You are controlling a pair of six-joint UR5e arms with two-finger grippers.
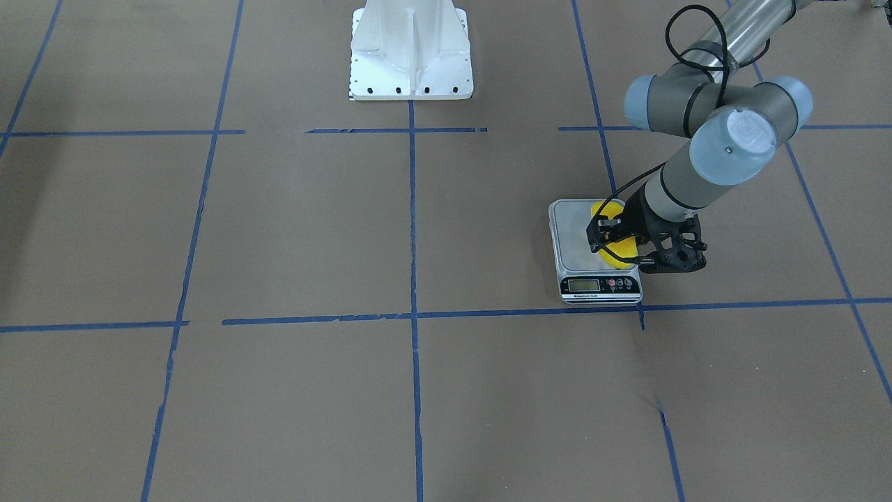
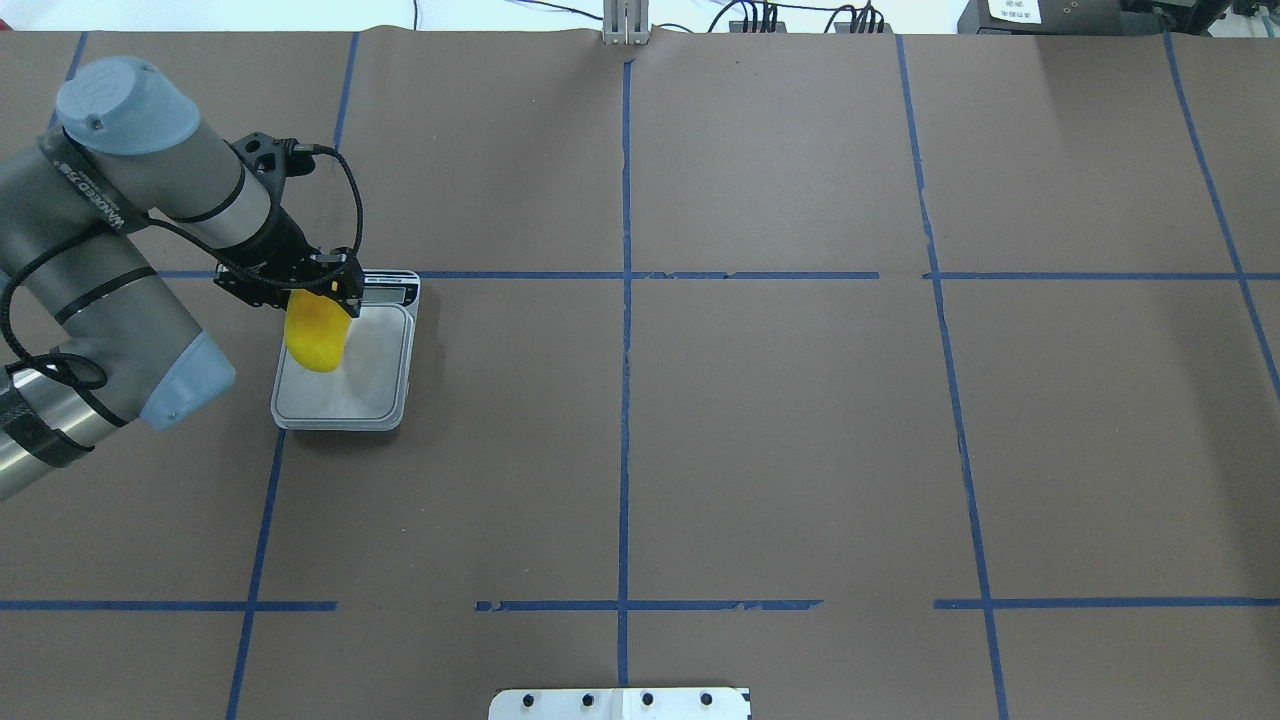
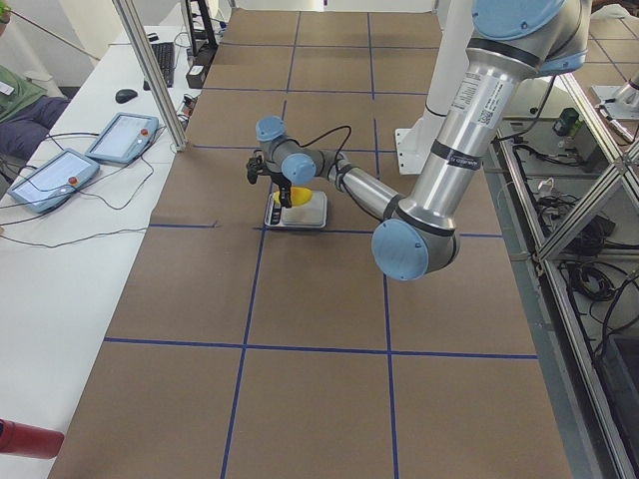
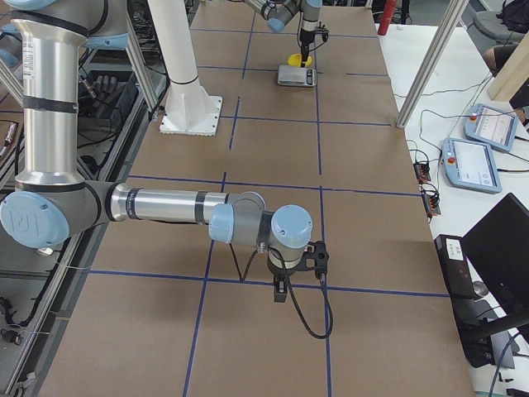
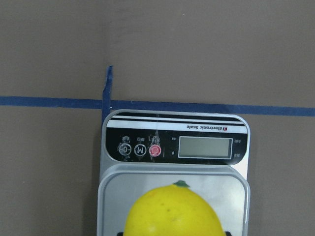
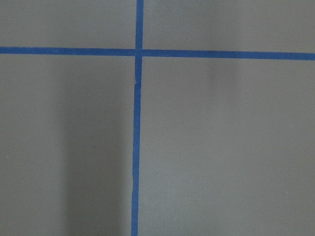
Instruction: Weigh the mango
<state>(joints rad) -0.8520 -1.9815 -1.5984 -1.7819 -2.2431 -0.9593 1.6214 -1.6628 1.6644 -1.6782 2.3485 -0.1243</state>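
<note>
A bright yellow, smooth oval mango (image 2: 316, 338) sits at the left of the overhead view, pinched at its upper end between the black fingers of the left gripper (image 2: 312, 288). The fruit hangs lengthwise over the left part of the steel platform of a small silver electronic scale (image 2: 372, 385). I cannot tell whether its underside touches the platform.

In the front-facing view the same claw (image 1: 613, 240) wraps the fruit right of centre, with yellow showing above and below the fingers. The left wrist view has the mango (image 5: 172, 212) at the bottom edge. The scale's black control strip and grey display (image 5: 205, 147) lie above it in the frame.

The right gripper (image 4: 281, 288) shows only in the exterior right view, pointing down low in the frame, well apart from the scale. I cannot tell whether it is spread or pressed together. Its wrist view shows only the brown paper-covered table (image 6: 221, 147) crossed by blue tape lines (image 6: 135, 147).
</note>
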